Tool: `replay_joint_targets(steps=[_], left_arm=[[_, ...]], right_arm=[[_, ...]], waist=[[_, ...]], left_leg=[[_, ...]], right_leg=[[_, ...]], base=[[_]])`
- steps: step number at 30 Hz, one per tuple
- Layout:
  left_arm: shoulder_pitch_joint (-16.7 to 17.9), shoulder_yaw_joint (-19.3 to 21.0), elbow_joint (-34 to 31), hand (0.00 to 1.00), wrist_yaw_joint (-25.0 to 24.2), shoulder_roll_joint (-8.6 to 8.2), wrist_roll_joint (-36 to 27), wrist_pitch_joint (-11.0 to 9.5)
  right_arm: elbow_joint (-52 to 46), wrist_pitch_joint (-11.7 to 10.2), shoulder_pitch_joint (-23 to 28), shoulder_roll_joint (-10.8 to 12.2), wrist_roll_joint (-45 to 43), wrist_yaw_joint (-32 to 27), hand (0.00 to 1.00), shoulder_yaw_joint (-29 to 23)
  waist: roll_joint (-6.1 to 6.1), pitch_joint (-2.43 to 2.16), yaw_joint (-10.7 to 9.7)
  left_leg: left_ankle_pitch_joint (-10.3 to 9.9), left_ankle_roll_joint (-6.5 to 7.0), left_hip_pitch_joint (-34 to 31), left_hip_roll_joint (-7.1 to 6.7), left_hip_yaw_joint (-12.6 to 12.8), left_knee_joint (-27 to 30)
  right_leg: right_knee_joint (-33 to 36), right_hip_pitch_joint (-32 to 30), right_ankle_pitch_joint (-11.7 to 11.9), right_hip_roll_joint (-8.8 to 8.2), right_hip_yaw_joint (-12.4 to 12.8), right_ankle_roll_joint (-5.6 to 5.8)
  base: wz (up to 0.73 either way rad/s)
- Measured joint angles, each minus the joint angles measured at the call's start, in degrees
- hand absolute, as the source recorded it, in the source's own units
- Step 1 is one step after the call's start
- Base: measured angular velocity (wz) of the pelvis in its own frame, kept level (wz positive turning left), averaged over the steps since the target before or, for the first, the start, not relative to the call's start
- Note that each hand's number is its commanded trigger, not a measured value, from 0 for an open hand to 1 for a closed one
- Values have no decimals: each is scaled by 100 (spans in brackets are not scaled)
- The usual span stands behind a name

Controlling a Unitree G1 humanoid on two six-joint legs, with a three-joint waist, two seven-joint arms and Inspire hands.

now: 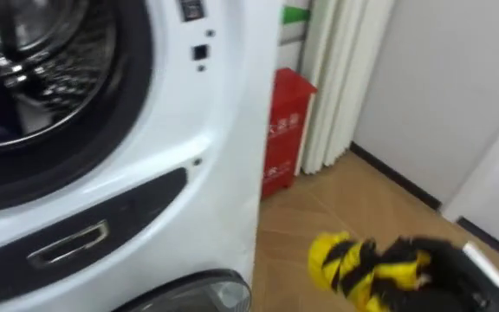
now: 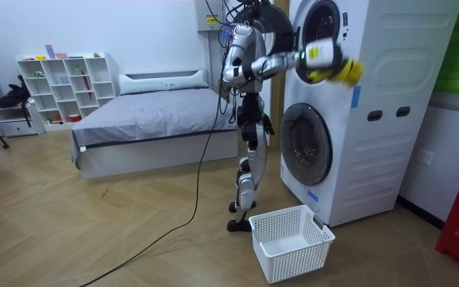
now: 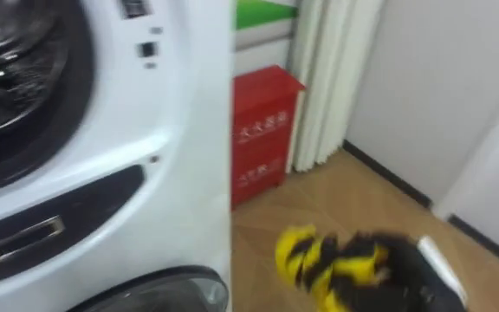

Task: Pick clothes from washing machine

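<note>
I stand in front of two stacked white washing machines [image 2: 373,96]. The open drum [image 1: 33,69] of the upper machine is at the upper left in the eye views. My right hand [image 1: 444,269] comes in from the lower right, its dark fingers curled round a bunched yellow cloth [image 1: 340,260]. It holds the cloth in the air to the right of the machine's front, over the wooden floor. In the room view the same arm reaches out at the height of the upper drum, with the yellow cloth [image 2: 343,70] at its end.
A white laundry basket [image 2: 289,239] stands on the floor by my feet, before the lower machine's round door [image 2: 305,143]. A red box [image 1: 284,130] and a pale curtain [image 1: 336,78] stand to the right of the machines. A bed [image 2: 150,119] lies behind me.
</note>
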Motion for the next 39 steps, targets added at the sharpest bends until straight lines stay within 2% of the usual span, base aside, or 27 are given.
replay_joint_targets(steps=[4,5,7,8,10,11,12,14,15,16,18,20,23,29,33,34,35,39], left_arm=[[-1,-343,-23,0,-118,33,-36,-64],[-7,-456,-22,0,-120,31,-67,-130],[-66,-579,-21,0,-124,18,-187,-209],[-113,-604,-19,0,-124,11,-211,-231],[-199,-693,-19,0,-123,11,-243,-254],[-227,-729,-32,0,-123,1,-249,-311],[-232,-750,-32,0,-123,-3,-263,-346],[-276,-944,-20,0,-120,-3,-452,-429],[-295,-983,-1,0,-119,-2,-489,-454],[-301,-1025,28,0,-114,-7,-509,-489],[-288,-1032,84,0,-103,-16,-711,-570],[-306,-1027,87,0,-85,-16,-764,-625],[-353,-1030,104,0,22,-26,-915,-658],[-390,-1043,114,0,68,-88,-936,-721],[-500,-1230,104,0,71,-94,-956,-744],[-554,-1287,104,0,72,-109,-1079,-747],[-630,-1359,137,0,71,-121,-1182,-754],[-799,-1527,203,0,71,-148,-1412,-839]], right_arm=[[1250,-28,8,249,-328,-334,100,27],[1562,-60,-21,251,-331,-447,100,108],[1911,-83,-26,257,-346,-598,100,170],[2259,-196,-97,256,-339,-698,100,179],[2766,-280,-254,238,-337,-916,100,188],[3028,-334,-348,234,-344,-1052,100,187],[3172,-371,-409,234,-341,-1117,100,187],[3746,-503,-711,229,-253,-1370,100,189],[3972,-584,-796,229,-177,-1439,100,189],[4352,-646,-946,235,-47,-1541,100,193],[4691,-682,-1083,239,97,-1635,100,194],[4997,-846,-1268,223,415,-1787,100,139],[5370,-1013,-1528,213,718,-1965,100,112],[5458,-1287,-1742,213,1068,-2190,100,-92],[5510,-1313,-1847,216,1187,-2205,100,-65],[5656,-1317,-1995,216,1182,-2215,68,-65],[5817,-1322,-2160,217,1163,-2217,0,-58],[6122,-1331,-2495,213,1187,-2265,0,-5]], waist=[[13,3,-95],[71,-22,-91],[145,-23,-127],[206,-25,-129],[343,-3,-132],[471,0,-127],[539,-6,-135],[791,-3,-152],[828,10,-162],[906,-1,-145],[963,24,-137],[1099,-20,-172],[1109,-7,-208],[1116,15,-280],[1152,28,-277],[1161,50,-276],[1171,72,-272],[1198,110,-261]], left_leg=[[-33,-50,-30,30,152,29],[-50,-55,-115,77,167,58],[-65,-51,-223,103,186,143],[-68,-48,-311,107,192,198],[-80,-29,-478,113,184,267],[-94,-9,-625,114,183,333],[-94,-8,-694,111,182,343],[-92,-2,-916,91,172,362],[-90,1,-938,83,169,362],[-88,3,-983,81,169,362],[-85,4,-1027,87,157,347],[-64,25,-1219,78,149,348],[4,40,-1310,42,139,282],[98,96,-1568,-22,115,219],[121,117,-1797,-24,28,228],[132,128,-1881,-32,-9,228],[149,134,-1958,-71,-36,227],[201,133,-2031,-89,-90,217]], right_leg=[[5,-96,14,78,172,-24],[1,-176,36,92,196,-26],[32,-262,65,101,238,-16],[72,-357,70,100,256,-8],[99,-510,91,95,257,14],[119,-643,102,92,256,27],[139,-718,105,92,258,33],[241,-981,105,92,270,42],[269,-1019,104,98,285,43],[312,-1088,102,116,324,45],[332,-1159,101,142,330,43],[399,-1384,94,148,324,35],[507,-1508,94,143,319,36],[526,-1835,84,90,269,52],[634,-2035,80,70,216,60],[711,-2147,75,59,151,67],[734,-2235,75,47,109,67],[775,-2314,72,30,43,62]], base=[[-16],[-24],[-17],[-17],[-4],[0],[0],[-5],[-7],[-9],[-8],[-2],[0],[5],[8],[10],[10],[9]])
